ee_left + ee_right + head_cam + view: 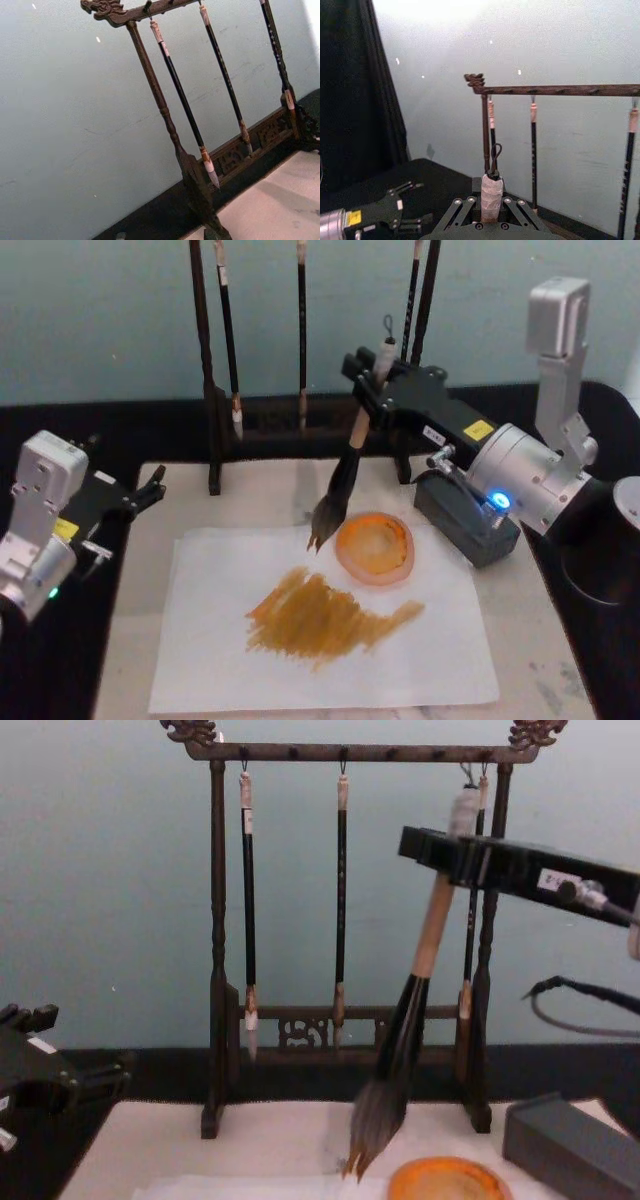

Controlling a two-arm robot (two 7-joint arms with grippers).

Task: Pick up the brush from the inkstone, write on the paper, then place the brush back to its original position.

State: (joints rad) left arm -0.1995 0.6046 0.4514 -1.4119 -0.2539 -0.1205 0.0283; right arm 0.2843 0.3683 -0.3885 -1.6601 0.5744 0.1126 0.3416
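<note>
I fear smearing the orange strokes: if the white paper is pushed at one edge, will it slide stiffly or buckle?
Probably buckle: the paper looks thin and lies flat on the mat. It seems light, so it may also slide. The orange dish appears to rest on its far edge and could pin that part.

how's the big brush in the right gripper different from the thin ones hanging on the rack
The brush is far thicker, with a tan handle and bushy head; the thin brushes are slim and dark. The brush tilts; the thin brushes hang straight. The right gripper clamps the brush near its top, while the thin brushes hang from the rack. All point bristles down. The left gripper sits idle at the left.
</note>
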